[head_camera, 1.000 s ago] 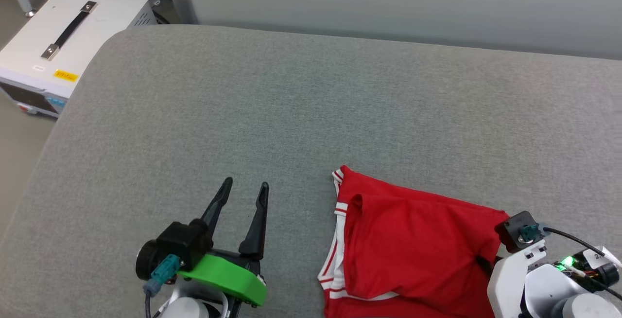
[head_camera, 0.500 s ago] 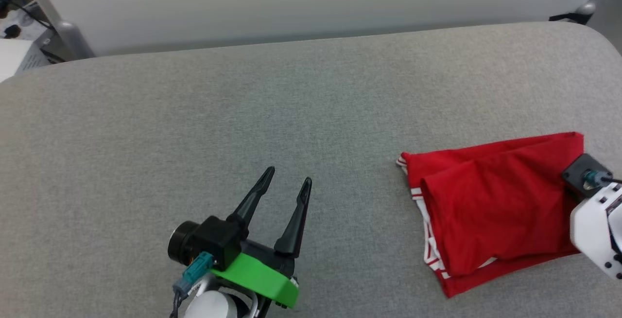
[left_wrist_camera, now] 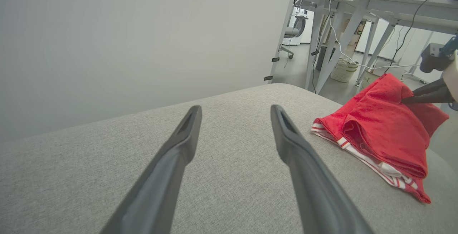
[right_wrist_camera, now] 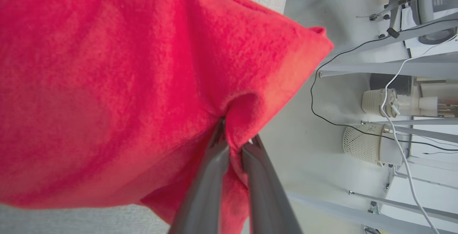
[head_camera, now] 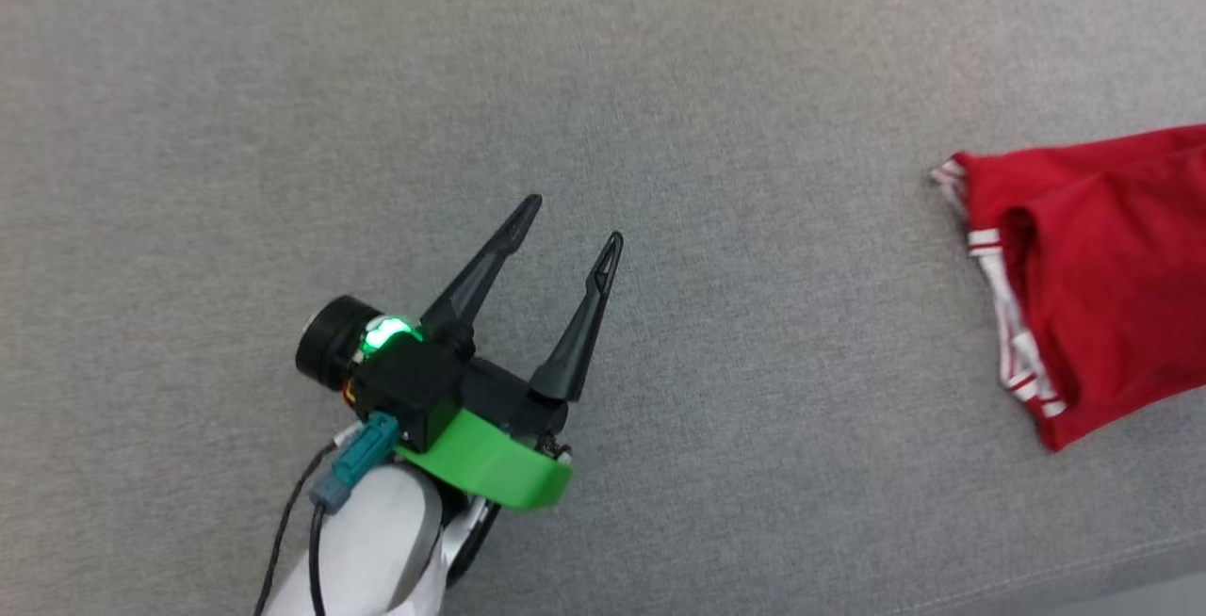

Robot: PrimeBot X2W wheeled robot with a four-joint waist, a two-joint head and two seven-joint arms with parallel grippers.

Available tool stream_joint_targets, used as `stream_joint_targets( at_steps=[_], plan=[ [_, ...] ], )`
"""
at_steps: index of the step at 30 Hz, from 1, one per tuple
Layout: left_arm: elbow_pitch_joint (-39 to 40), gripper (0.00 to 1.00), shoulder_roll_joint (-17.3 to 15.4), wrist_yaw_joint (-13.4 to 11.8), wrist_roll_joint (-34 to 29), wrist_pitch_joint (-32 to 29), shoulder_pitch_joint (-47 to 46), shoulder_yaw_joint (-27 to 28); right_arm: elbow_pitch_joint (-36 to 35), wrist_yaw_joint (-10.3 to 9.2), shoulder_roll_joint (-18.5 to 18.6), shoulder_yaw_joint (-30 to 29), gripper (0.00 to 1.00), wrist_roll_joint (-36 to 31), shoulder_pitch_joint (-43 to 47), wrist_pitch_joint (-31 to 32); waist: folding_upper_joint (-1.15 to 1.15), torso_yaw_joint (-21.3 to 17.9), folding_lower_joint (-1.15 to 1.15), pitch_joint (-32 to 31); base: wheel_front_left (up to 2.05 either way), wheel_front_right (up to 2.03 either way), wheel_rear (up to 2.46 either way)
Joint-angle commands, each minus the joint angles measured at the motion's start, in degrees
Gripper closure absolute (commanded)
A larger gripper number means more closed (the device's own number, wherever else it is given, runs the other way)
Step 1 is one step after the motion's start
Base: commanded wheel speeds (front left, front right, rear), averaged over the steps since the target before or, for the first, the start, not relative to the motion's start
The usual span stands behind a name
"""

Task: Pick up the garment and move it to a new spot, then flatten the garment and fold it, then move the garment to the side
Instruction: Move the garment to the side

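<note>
The garment (head_camera: 1102, 277), red with red-white striped trim, lies folded in a bundle at the right end of the grey cushioned surface (head_camera: 754, 79). In the left wrist view the garment (left_wrist_camera: 379, 126) has its far end lifted, where my right gripper (left_wrist_camera: 408, 100) pinches it. The right wrist view shows my right gripper (right_wrist_camera: 234, 139) shut on a fold of the red garment (right_wrist_camera: 125, 83). My left gripper (head_camera: 570, 220) hovers open and empty over bare cushion, well left of the garment. The left gripper (left_wrist_camera: 235, 109) fingers stand wide apart. The chest print is hidden.
The cushion's right end drops off just beyond the garment. Past it are a pale floor, grey table legs (left_wrist_camera: 323, 58), hanging cables and white mesh baskets (right_wrist_camera: 361, 142). A pale wall (left_wrist_camera: 143, 40) stands behind the cushion.
The head camera has swung right and downward. The garment, held by my right gripper, has been drawn rightward, farther from my left gripper. My left gripper stays open.
</note>
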State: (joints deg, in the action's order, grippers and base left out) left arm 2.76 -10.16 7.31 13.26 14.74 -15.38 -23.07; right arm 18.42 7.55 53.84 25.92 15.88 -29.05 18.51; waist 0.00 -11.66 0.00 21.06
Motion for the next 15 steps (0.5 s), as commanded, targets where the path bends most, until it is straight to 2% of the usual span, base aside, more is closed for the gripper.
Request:
stream_joint_targets(
  at_steps=[1, 9, 15],
  plan=[
    [1.0, 0.0, -0.7, 0.2, -0.4, 0.0, -1.7, 0.2, 2.3, -0.06, -0.2, -1.1, 1.0, -0.9, -1.7, -1.4, 0.0, -2.2, 0.0, 6.5, 0.0, 0.0, 0.0],
    [8.1, 0.0, -2.5, 0.0, -1.2, -1.3, -4.6, 0.7, 16.2, -0.06, -0.8, -10.0, 1.0, -4.4, -5.1, -8.8, 0.0, 0.0, 0.0, 12.1, 0.0, 0.0, 0.0],
    [11.1, 0.0, -3.1, -0.6, -1.0, -2.6, -4.8, 1.1, 22.9, -0.06, -2.3, -14.1, 1.0, -6.5, -6.7, -11.7, 0.0, 1.4, 0.0, 14.2, 0.0, 0.0, 0.0]
  ],
)
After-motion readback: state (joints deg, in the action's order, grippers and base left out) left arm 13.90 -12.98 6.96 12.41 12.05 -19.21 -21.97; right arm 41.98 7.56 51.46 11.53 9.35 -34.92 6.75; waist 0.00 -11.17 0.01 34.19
